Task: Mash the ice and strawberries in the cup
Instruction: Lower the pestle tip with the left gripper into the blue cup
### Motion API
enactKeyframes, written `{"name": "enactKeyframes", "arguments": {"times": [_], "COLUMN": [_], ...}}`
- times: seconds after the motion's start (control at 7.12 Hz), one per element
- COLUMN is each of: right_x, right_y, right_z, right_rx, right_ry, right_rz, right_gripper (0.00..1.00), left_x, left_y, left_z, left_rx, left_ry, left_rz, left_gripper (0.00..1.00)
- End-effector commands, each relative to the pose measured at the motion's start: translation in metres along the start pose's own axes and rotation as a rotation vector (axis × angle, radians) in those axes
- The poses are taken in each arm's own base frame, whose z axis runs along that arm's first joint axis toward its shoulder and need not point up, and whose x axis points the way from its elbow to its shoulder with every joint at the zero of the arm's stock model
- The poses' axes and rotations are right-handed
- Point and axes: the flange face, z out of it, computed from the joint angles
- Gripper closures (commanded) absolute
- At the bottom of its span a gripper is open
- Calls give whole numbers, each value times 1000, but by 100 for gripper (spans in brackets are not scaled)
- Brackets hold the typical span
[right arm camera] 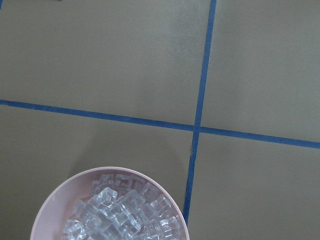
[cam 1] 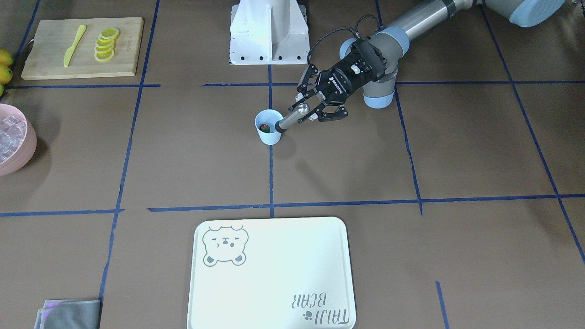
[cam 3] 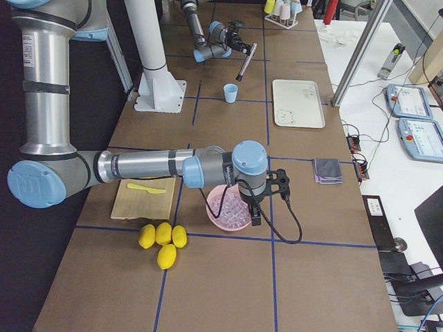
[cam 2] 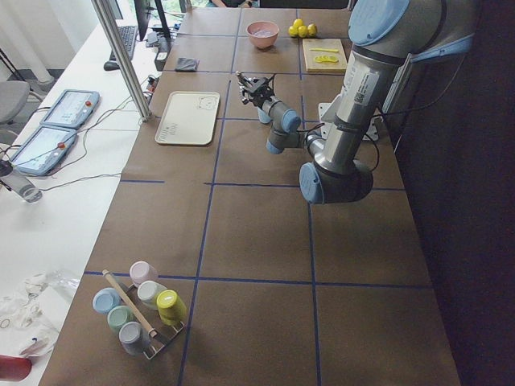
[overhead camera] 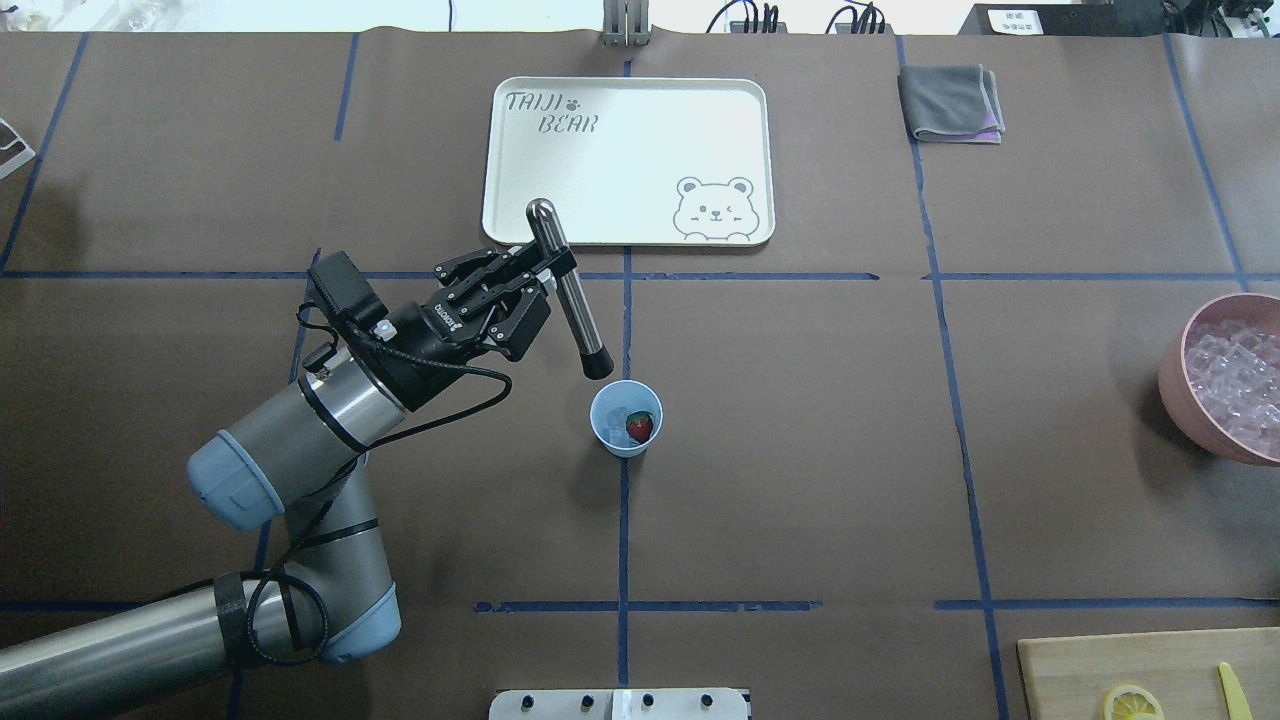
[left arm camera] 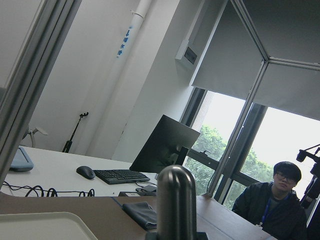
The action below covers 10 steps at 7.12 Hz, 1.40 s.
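Note:
The light-blue cup [overhead camera: 607,434] stands mid-table and holds a red strawberry [overhead camera: 640,427] and an ice cube [overhead camera: 616,414]. It also shows in the front view [cam 1: 269,135], with the strawberry [cam 1: 264,127] inside. My left gripper [overhead camera: 545,272] is shut on a metal muddler [overhead camera: 575,310] and holds it tilted. Its dark tip hangs just above the cup's rim on the cup's left. My right gripper [cam 3: 260,213] hangs over the pink bowl [cam 3: 220,220] of ice [right arm camera: 125,215]. It is open.
A white bear tray [overhead camera: 620,160] lies beyond the cup, a grey cloth [overhead camera: 950,102] to its right. The pink bowl [overhead camera: 1172,375] sits at the table's right. A cutting board [cam 1: 55,64] holds lemon slices [cam 1: 106,45] and a yellow knife [cam 1: 74,45].

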Motion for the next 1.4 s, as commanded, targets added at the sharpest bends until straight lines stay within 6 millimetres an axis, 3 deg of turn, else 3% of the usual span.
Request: {"name": "enactKeyframes", "arguments": {"times": [0.0, 0.28, 0.84, 1.26], "right_x": [0, 1, 3, 3], "right_y": [1, 1, 4, 4], "right_z": [0, 1, 3, 3], "right_rx": [-1, -2, -6, -7], "right_ry": [0, 0, 0, 0], "right_rz": [1, 1, 5, 6], "right_gripper": [1, 1, 1, 1], "left_x": [12, 24, 37, 46], "left_y": [-10, 20, 21, 40], "left_z": [3, -4, 2, -4], "left_rx": [6, -61, -68, -99], "left_ry": [5, -4, 2, 7], "left_rz": [-3, 38, 72, 59], "left_gripper": [100, 100, 100, 100]}}
